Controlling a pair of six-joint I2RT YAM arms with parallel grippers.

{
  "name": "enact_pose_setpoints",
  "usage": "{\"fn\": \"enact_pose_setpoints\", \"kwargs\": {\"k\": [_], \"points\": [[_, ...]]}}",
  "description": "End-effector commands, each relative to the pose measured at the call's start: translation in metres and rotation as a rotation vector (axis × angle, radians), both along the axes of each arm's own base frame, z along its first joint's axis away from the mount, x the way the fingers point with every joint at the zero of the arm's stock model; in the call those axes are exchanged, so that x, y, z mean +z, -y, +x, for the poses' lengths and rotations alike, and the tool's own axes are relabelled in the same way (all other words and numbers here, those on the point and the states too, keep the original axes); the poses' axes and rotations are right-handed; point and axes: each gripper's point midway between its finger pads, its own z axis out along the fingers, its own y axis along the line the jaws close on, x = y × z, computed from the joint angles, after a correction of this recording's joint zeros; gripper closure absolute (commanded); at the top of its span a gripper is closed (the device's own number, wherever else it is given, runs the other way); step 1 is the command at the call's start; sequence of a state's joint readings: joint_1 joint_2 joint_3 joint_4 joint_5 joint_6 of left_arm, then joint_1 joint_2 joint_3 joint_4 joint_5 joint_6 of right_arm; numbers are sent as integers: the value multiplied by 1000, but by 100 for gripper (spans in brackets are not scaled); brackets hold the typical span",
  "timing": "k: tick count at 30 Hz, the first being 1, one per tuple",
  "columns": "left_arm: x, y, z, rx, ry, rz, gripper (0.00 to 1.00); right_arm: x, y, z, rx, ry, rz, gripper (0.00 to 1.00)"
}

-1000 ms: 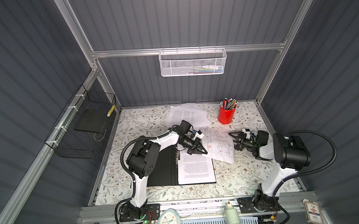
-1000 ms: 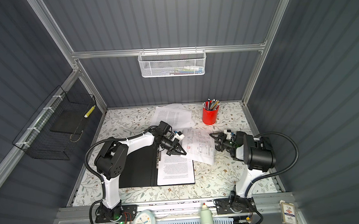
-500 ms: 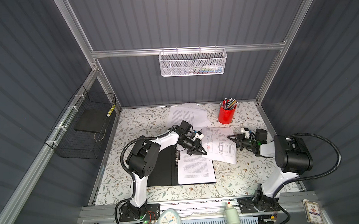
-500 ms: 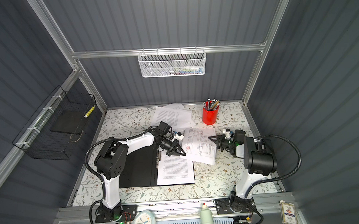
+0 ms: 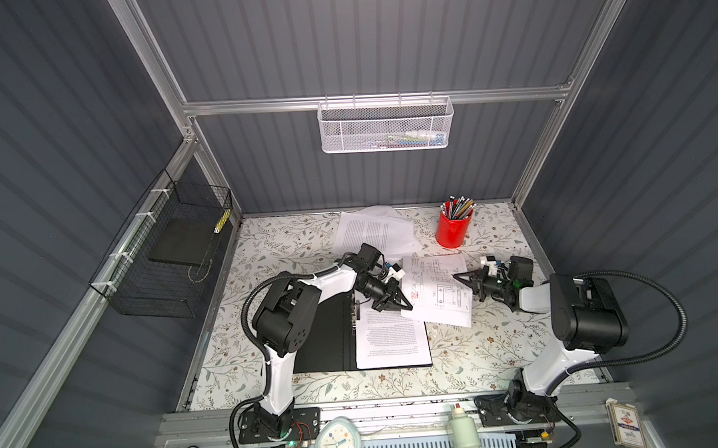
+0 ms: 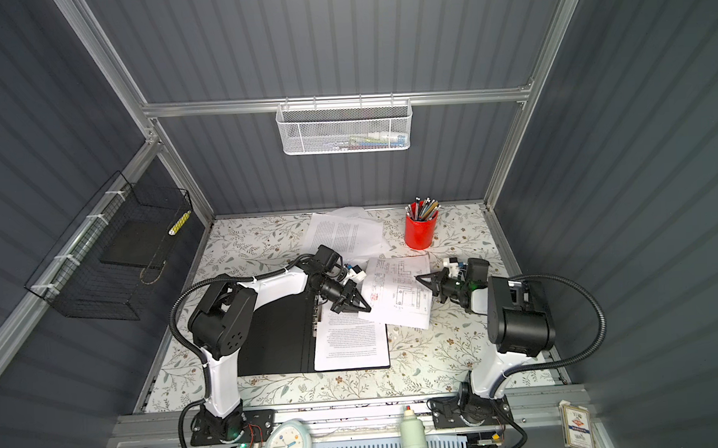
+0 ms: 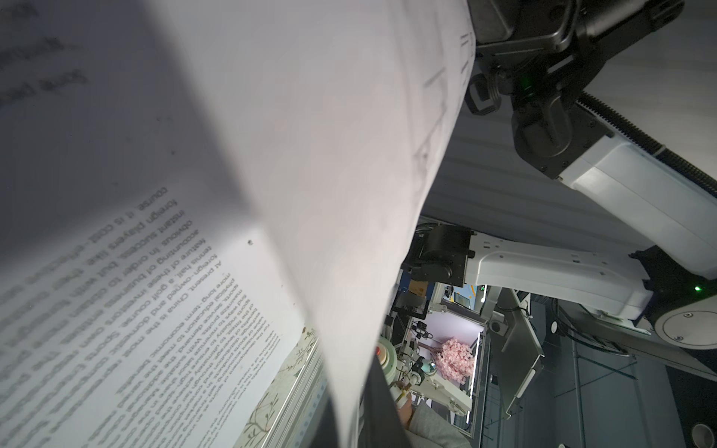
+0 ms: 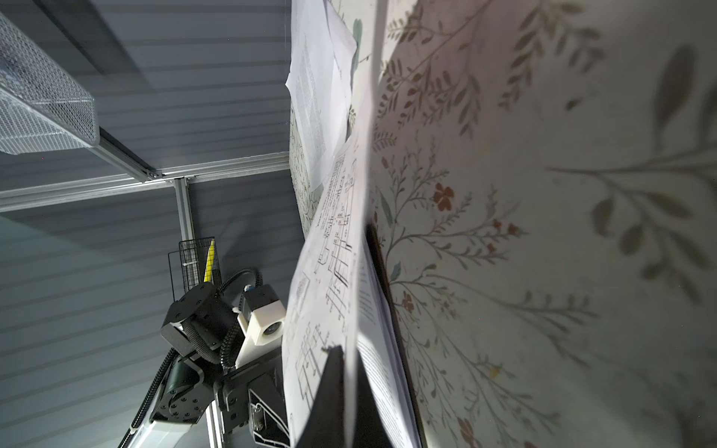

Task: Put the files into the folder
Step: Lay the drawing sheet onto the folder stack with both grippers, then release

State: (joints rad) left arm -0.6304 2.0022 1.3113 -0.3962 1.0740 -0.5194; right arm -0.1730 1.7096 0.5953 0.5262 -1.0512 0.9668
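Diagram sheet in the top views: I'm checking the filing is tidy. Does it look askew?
Yes. The white line-diagram sheet sits tilted, only its corner over the white text page in the open black-lined folder; most of it overhangs the floral tabletop, pinched by the right gripper.

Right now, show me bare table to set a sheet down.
Free: table front-right, between the folder and the right arm's base; back-left, beside the paper stack. Crowded: the centre, where left tool and right tool meet the diagram sheet, and around the pen cup.
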Motion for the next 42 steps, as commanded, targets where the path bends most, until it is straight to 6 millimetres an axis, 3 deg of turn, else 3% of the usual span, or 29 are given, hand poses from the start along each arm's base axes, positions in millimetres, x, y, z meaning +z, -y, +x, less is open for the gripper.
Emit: {"fn": "enact_pose_setpoints", "kwargs": {"k": [1,6,13,15,18,24,36,42], "points": [[12,-13,1,18,56,9,82,20,-8,2,32,44,-35,100],[28,-46,20,129,130,43,69,38,-31,-4,75,60,-69,100],[57,-101,32,256,349,236,51,55,-92,-16,169,75,-131,100],[68,-124,41,326,436,316,44,50,-106,-20,184,70,-150,100],[79,-148,49,397,523,380,32,24,-119,-26,194,22,-194,100],[62,-170,50,401,482,465,28,-9,-122,-32,167,-41,-268,100],[57,-176,48,408,473,451,19,-23,-140,-47,195,-48,-347,100],[58,-177,48,407,473,445,17,-32,-140,-54,202,-64,-367,100]]}}
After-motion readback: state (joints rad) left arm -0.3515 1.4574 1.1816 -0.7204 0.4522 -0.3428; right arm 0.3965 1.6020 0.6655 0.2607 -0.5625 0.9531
